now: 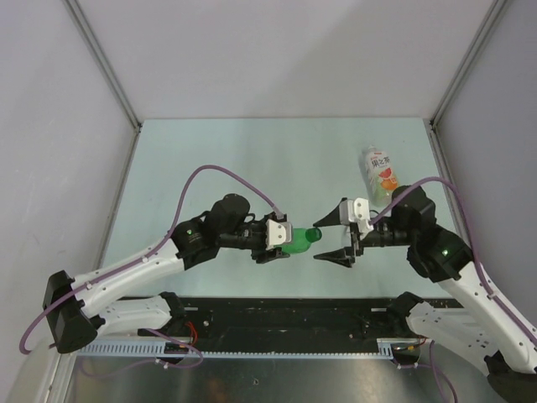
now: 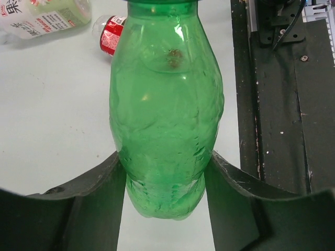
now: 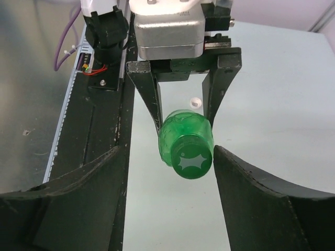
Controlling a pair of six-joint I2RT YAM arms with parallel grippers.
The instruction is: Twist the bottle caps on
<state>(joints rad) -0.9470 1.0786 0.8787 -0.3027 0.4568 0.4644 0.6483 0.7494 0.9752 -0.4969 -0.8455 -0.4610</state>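
Green plastic bottle (image 2: 167, 120) hangs sideways above the tabletop (image 1: 252, 159), its lower body pinched between the fingers of the left claw (image 2: 165, 157), its green cap (image 3: 191, 159) pointing at the right claw (image 3: 170, 149). That right claw stands open, 1 finger on either side of the cap. 1 clear labelled bottle (image 1: 382, 172) lies at the far right of the tabletop, well apart.
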